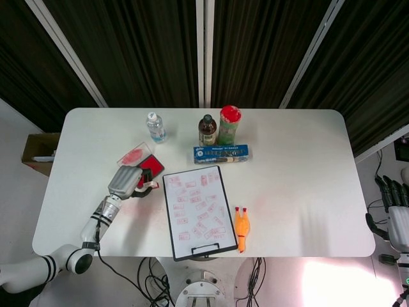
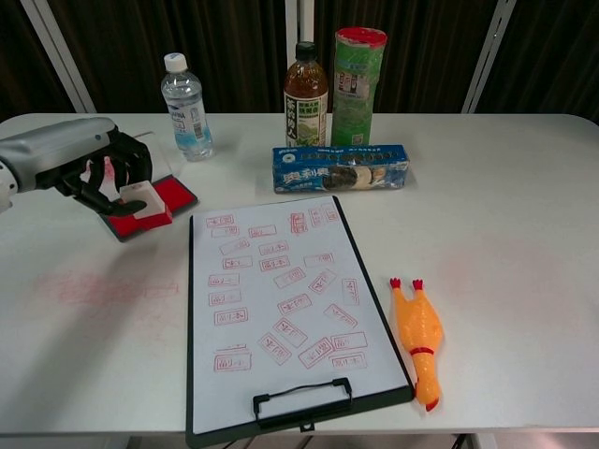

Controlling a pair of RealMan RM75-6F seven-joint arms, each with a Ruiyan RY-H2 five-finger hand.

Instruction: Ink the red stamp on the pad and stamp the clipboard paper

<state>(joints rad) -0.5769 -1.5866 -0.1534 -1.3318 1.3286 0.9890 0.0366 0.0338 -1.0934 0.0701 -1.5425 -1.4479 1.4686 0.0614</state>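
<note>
Left hand (image 2: pixel 89 173): I have it curled around the stamp (image 2: pixel 134 207), fingers wrapped at the grip, the red base held above the pad (image 2: pixel 176 195), which I read as the inking step. Pad: open, its clear lid (image 1: pixel 133 155) folded back and smeared red, lying just left of the clipboard (image 2: pixel 298 398) so the carry over is short. Paper (image 2: pixel 281 309): already covered in red marks, clip end toward me, a few gaps left. Right hand (image 1: pixel 395 214): idle off the table's right edge, fingers apart, holding nothing. Also present, unused: water bottle (image 2: pixel 185 108), tea bottle (image 2: pixel 305 94), green can (image 2: pixel 357 84), biscuit box (image 2: pixel 341 167), rubber chicken (image 2: pixel 417 332).
</note>
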